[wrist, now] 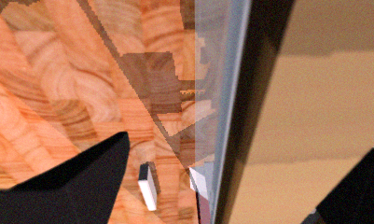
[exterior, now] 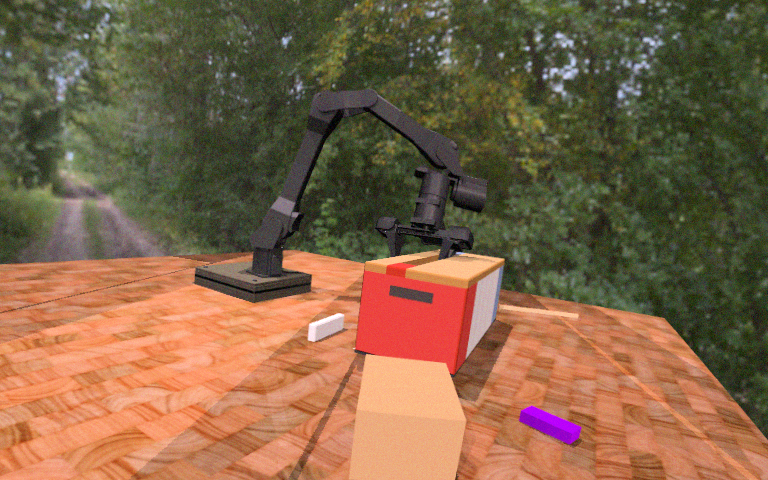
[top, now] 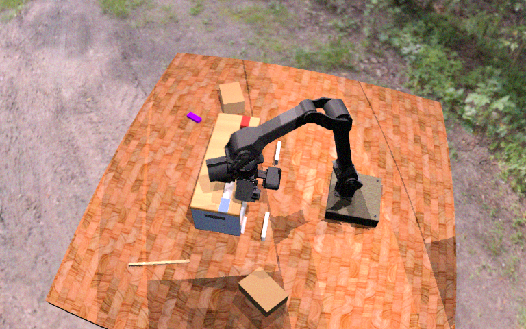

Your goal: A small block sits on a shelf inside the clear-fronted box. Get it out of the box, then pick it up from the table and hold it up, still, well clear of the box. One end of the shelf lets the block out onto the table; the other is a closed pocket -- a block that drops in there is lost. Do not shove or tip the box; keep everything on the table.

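The box [top: 213,223] [exterior: 409,327] [wrist: 319,103] stands upright, with a red end, a blue end and a slotted wooden lid [top: 221,134]. Its clear front [wrist: 212,61] faces the arm's base. My gripper [top: 261,187] [exterior: 422,254] is open and empty, fingers down at lid height. One finger hangs outside the front. The other is over the lid near the slot; its tip is hidden, so I cannot tell whether it is in the slot. The small block does not show inside the box. The shelf is hidden by the lid and arm.
A purple bar [top: 194,117] [exterior: 549,424] lies behind the box. Tan blocks [top: 231,92] [top: 263,288] [exterior: 406,440] stand beyond both ends. White bars [top: 277,153] [top: 265,226] [exterior: 325,327] [wrist: 147,189] stand before the front. A thin stick [top: 158,262] [exterior: 546,312] lies past the blue end.
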`<control>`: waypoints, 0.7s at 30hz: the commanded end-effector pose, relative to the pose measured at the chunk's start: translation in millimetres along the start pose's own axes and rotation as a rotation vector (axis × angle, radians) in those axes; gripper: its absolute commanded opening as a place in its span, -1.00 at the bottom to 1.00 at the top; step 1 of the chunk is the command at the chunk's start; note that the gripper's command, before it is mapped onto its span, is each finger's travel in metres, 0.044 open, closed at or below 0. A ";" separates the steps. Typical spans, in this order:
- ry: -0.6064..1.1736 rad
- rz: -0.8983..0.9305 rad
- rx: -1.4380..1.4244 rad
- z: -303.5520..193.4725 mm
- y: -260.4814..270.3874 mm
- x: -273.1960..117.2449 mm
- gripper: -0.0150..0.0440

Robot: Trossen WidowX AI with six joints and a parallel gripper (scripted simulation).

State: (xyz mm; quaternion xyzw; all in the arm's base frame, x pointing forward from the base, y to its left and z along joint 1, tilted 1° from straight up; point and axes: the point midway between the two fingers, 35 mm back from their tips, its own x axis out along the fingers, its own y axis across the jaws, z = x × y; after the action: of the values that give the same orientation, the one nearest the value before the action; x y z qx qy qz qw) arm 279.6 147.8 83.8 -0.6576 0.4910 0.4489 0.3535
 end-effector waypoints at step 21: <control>0.005 0.002 -0.002 -47.1 0.0 17.8 0.86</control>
State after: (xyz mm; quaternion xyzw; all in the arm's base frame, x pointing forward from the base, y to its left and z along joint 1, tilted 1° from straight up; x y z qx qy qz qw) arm 290.4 108.1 82.7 -0.6566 0.4928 0.4498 0.3516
